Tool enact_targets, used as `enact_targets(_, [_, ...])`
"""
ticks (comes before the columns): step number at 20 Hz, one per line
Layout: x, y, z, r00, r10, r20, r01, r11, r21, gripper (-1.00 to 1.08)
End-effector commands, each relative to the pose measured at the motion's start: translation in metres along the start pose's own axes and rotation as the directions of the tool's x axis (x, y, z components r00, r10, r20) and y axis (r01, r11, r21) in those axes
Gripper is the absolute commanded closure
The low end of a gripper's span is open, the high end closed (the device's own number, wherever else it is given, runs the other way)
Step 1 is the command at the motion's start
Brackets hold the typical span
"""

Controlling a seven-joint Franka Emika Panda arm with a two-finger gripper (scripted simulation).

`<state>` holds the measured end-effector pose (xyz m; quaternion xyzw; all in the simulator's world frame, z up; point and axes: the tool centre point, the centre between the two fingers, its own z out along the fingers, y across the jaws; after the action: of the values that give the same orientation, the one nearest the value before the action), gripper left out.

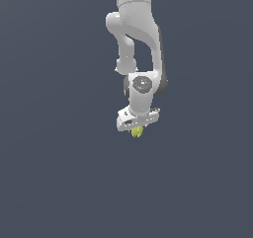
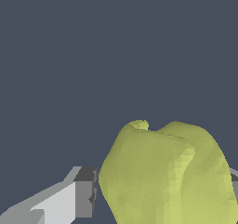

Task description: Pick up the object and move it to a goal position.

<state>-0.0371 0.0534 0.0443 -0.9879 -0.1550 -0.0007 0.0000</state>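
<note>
The object [image 1: 137,131] is a small yellow-green lumpy item that hangs just under the white gripper [image 1: 138,128] in the exterior view, near the picture's centre. In the wrist view the object [image 2: 167,176] fills much of the picture and sits between the two fingers, with one grey fingertip [image 2: 85,197] pressed at its side and the other finger only showing at the picture's edge. The gripper [image 2: 162,195] is shut on the object. The gripper's fingers are hidden behind the object in the exterior view.
The white arm [image 1: 136,39] comes down from the top of the exterior view. Around it there is only a plain dark grey-blue background [image 1: 49,158].
</note>
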Motion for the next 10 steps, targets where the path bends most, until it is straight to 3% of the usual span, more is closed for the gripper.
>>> enact_targets(1, [0.000, 0.000, 0.000, 1.000, 0.000, 0.000, 0.000, 1.000, 0.000, 1.08])
enact_targets(10, [-0.018, 0.020, -0.012, 1.000, 0.000, 0.000, 0.000, 1.000, 0.000, 1.08])
